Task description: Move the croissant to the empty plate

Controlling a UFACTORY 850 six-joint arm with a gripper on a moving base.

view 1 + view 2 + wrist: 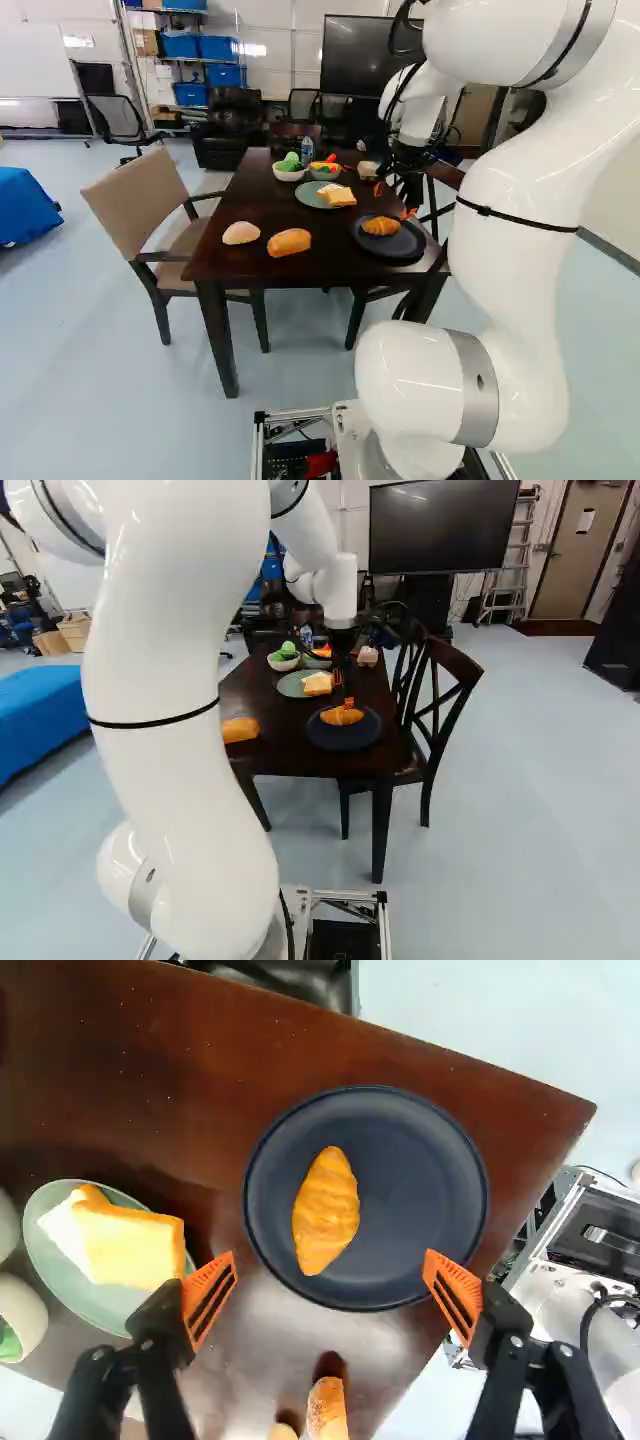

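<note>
Arm point(535, 250) is super glossy white, all fat rounded tubes, kinda bendy-balloon look. Satin grey collar point(475, 390) down low, small dark oval mark on it. Another grey band point(580, 50) up top, black ring beside it. Thin black strap point(500, 213) cinched round long link. Loose black cables near wrist. Claw point(394, 201) black, silver screw heads on fingers point(503, 1330), bright orange pads point(210, 1301) with dark slots. Base frame point(383, 927) silvery metal rails.

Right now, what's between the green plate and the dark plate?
Wrist view: bare tabletop, though one orange pad of the open claw hides part.
</note>
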